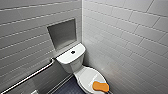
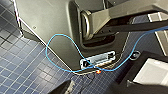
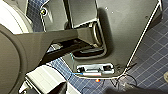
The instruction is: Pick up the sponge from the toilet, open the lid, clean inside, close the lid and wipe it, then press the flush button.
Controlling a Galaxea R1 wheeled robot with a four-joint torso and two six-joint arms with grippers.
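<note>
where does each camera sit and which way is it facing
Head view: high on the robot, facing forward and down at the toilet in a tiled corner, sponge on its shut lid.
Left wrist view: on the left wrist, facing down at the blue tiled floor past the robot's plate, jointed bar and a blue cable.
Right wrist view: on the right wrist, facing down past plate and bar.
Shared: both wrist views show the blue tiled floor.
</note>
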